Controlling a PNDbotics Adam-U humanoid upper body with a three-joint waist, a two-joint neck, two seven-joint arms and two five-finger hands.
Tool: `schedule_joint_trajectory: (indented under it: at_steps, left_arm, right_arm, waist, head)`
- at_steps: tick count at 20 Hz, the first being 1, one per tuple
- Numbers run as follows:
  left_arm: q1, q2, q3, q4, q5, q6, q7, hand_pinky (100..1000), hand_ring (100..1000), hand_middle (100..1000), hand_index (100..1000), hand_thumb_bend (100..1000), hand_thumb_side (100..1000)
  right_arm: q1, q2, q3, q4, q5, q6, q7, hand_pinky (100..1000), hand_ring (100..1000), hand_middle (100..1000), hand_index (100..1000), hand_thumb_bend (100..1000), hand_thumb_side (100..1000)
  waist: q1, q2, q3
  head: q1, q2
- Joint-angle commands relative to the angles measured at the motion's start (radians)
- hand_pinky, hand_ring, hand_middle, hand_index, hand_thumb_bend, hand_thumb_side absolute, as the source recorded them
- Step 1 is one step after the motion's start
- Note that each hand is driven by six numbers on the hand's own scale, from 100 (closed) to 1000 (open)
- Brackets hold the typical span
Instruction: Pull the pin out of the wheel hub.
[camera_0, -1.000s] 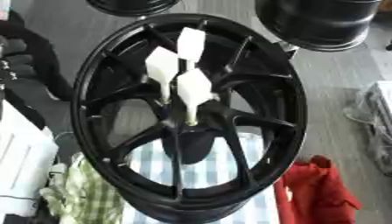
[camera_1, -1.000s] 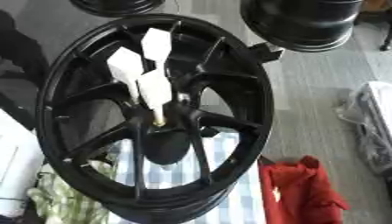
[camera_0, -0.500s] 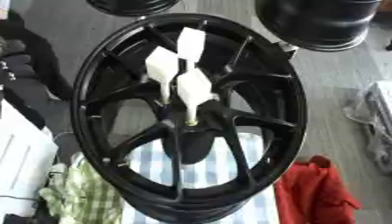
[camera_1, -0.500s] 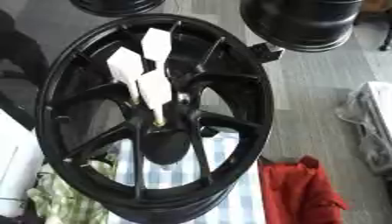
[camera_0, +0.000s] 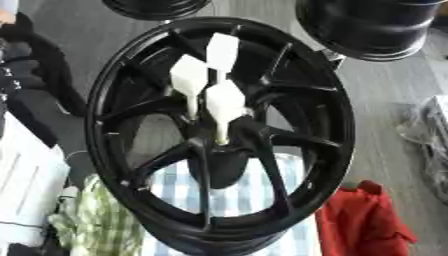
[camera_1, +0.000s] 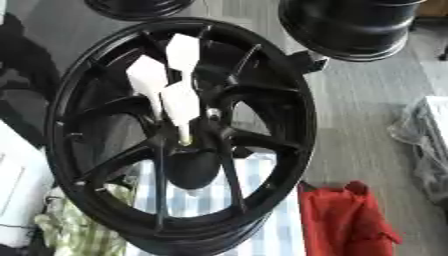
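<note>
A black spoked wheel hub stands tilted in the middle of the view, its face turned up toward me. Three white pins with thick, cube-like heads stick out of its centre: one at the top, one to the left and one nearest the centre, whose thin shaft runs down into the hub. Neither of my hands shows in either eye view. Nothing touches the pins.
A blue and white checked cloth lies under the hub, with a green checked cloth at its lower left and a red cloth at lower right. Two more black wheels stand behind. Dark shapes and a white object line the left edge.
</note>
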Motion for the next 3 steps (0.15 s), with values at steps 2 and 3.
schedule_joint_trajectory:
  at_steps: [2, 3]
  left_arm:
    - [-0.032, -0.018, 0.005, -0.017, 0.011, 0.004, 0.0, 696, 772, 761, 773, 100, 859]
    - [-0.037, -0.026, 0.005, -0.017, 0.011, 0.005, -0.001, 696, 772, 761, 774, 100, 859]
  right_arm:
    - [-0.037, 0.055, 0.008, 0.027, -0.054, -0.013, -0.024, 906, 768, 788, 848, 100, 717]
    - [-0.041, 0.073, 0.01, 0.04, -0.053, -0.012, -0.021, 908, 773, 796, 853, 100, 722]
  waist:
    - [0.005, -0.015, 0.006]
    - [0.006, -0.014, 0.008]
  head:
    - [-0.008, -0.018]
    - [-0.009, -0.019]
